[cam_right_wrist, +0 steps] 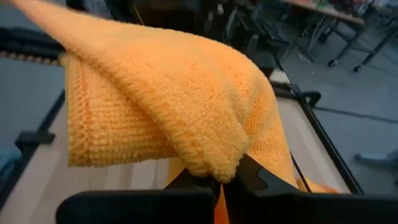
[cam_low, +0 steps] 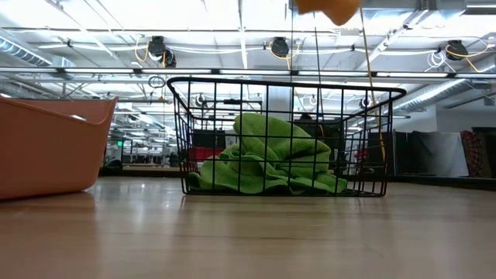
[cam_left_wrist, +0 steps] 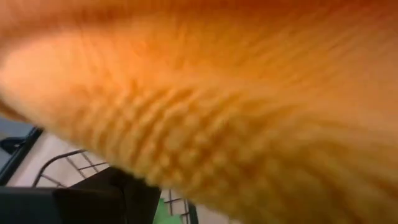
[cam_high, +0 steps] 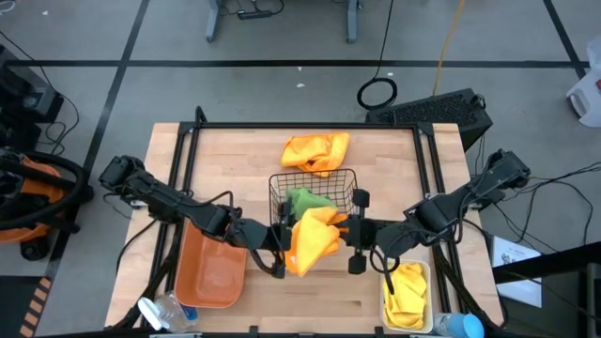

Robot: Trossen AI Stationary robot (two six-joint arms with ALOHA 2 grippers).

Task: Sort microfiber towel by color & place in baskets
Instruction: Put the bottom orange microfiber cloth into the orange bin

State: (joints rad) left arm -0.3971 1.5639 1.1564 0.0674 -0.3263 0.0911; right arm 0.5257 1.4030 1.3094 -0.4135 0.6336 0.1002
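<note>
I am holding an orange towel (cam_high: 315, 239) in the air with the right arm, just in front of the black wire basket (cam_high: 349, 178) and partly over its near rim. The right pincer (cam_right_wrist: 219, 182) is pinching a fold of the cloth between its closed fingers. The left pincer (cam_high: 274, 246) is sitting at the cloth's other side; its wrist view is filled with orange pile, but its fingers are still part open and not gripping the cloth yet.

What is worrying me: the cloth is hanging right at the basket edge, and that basket is already holding green. If the right grip is slipping, or I am releasing here, the orange towel is likely dropping in with the green ones (cam_low: 267, 159) or catching on the wire rim. Once two arms are on one cloth, pulling apart could also tug it out of the weaker pinch.

Nearest me, the orange bin (cam_high: 202, 252) on the left is looking empty, and I am taking it as the home for this cloth. The white bin (cam_high: 423, 272) on the right is holding yellow towel (cam_high: 408, 289). Farther out, the black basket is holding the green heap. Beyond it, a second orange towel (cam_high: 316, 150) is lying loose on the counter (cam_high: 235, 155), still unsorted.
</note>
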